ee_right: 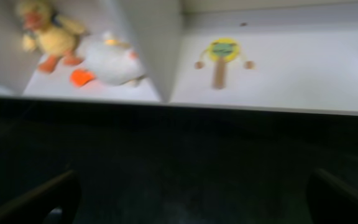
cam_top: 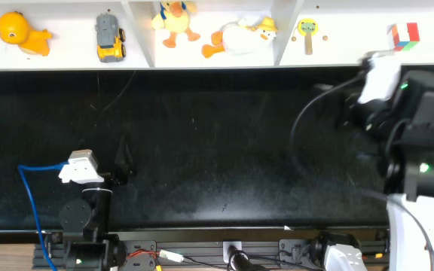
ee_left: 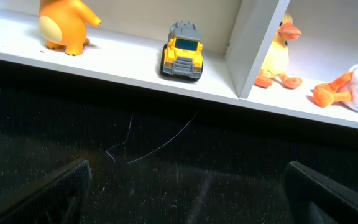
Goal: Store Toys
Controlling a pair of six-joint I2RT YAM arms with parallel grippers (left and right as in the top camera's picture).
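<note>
The toys stand in a white shelf (cam_top: 202,62) along the far edge. In its left compartment are an orange plush (cam_top: 22,31) (ee_left: 68,23) and a yellow truck (cam_top: 110,39) (ee_left: 182,51). The middle one has a yellow duck (cam_top: 175,21) (ee_left: 278,56) (ee_right: 47,34) and a white duck (cam_top: 239,38) (ee_left: 353,92) (ee_right: 107,61). A small rattle drum (cam_top: 308,31) (ee_right: 221,57) and a coloured cube (cam_top: 403,35) lie in the right one. My left gripper (cam_top: 123,162) (ee_left: 185,199) hangs open and empty over the black mat near the front left. My right gripper (ee_right: 191,205) is open and empty, short of the right compartment.
A black mat (cam_top: 224,150) covers the table between the arms and the shelf. White dividers (ee_left: 257,43) (ee_right: 151,46) separate the shelf's compartments. A blue cable (cam_top: 32,188) loops beside the left arm's base.
</note>
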